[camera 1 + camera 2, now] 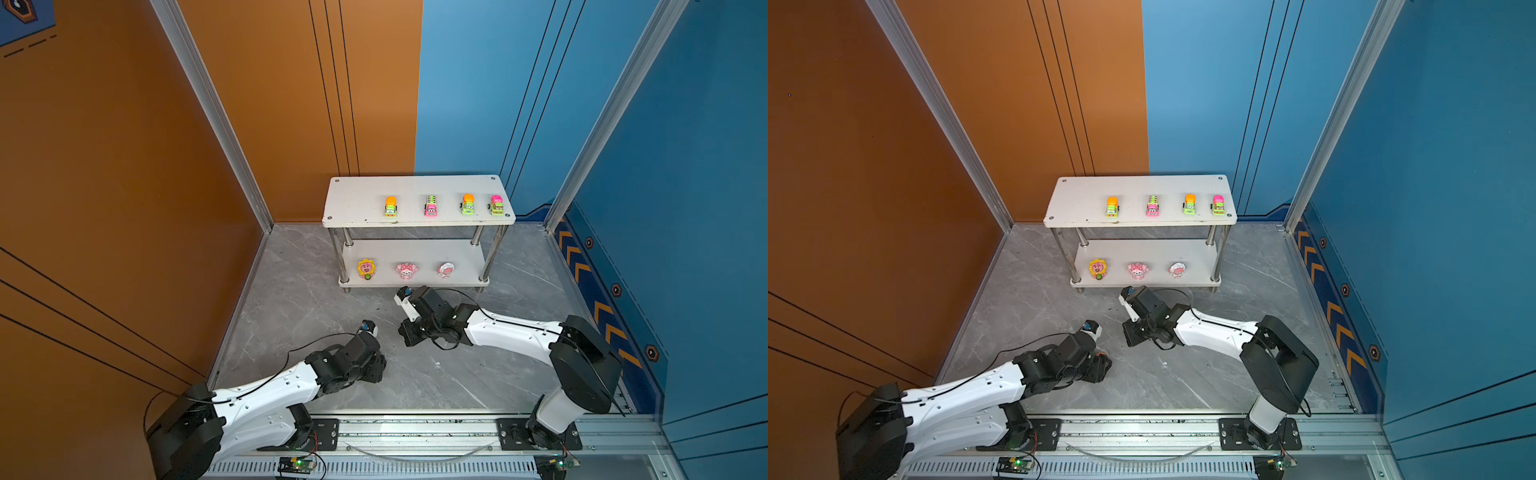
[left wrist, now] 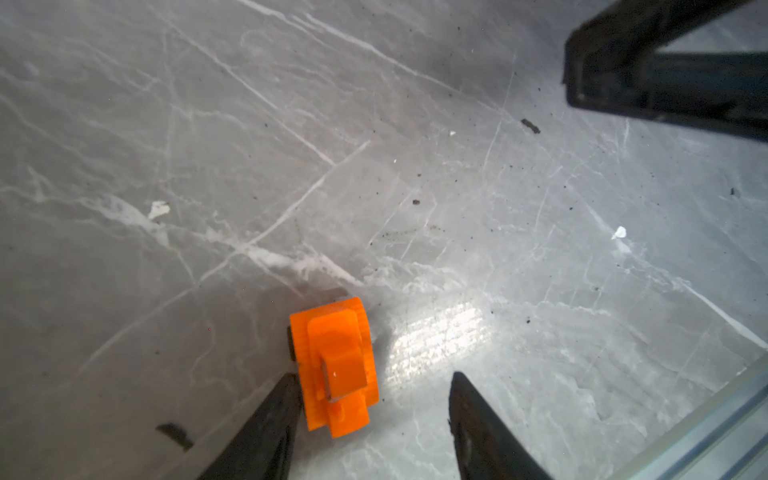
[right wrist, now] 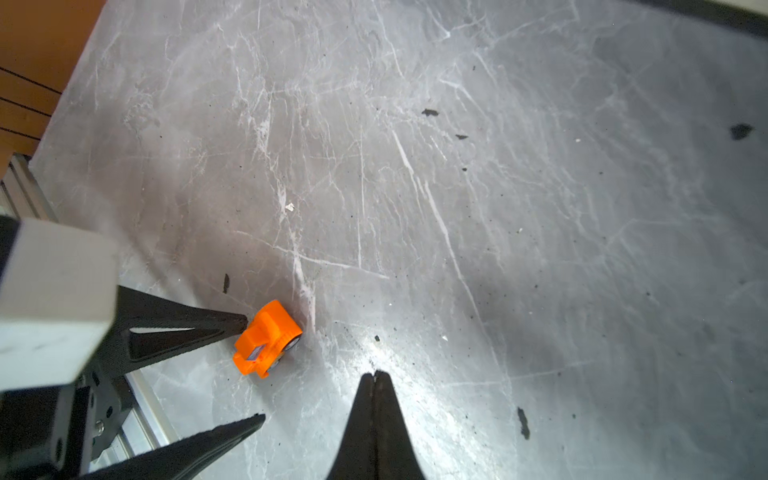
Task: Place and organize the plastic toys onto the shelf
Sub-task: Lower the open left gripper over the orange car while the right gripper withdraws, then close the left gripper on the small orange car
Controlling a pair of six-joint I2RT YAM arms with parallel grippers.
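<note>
L gripper (image 2: 372, 376) stands open, jaws well apart, w/ nothing clamped: the orange toy car (image 2: 334, 361) sits on its wheels on the grey marble tabletop (image 2: 249, 124) btwn the two fingers, touching one fingertip (image 2: 286, 386) and leaving a clear gap to the opposite one. R gripper (image 3: 375, 376) is fully closed, tips pressed together, empty. The car lies near its tips, off to one side, not touching. In the R wrist view one L finger meets the car's side while the other L finger stays apart from it. In a top view only a sliver of the car (image 1: 1101, 355) shows past the L gripper. The shelf (image 1: 415, 187) stands beyond both grippers, near the R one, farther from the L one. Its top board carries a row of four toy cars (image 1: 431, 205), evenly spaced, noses toward the grippers; the lower board holds a row of three figurines (image 1: 406, 270) along the edge nearest the R gripper
</note>
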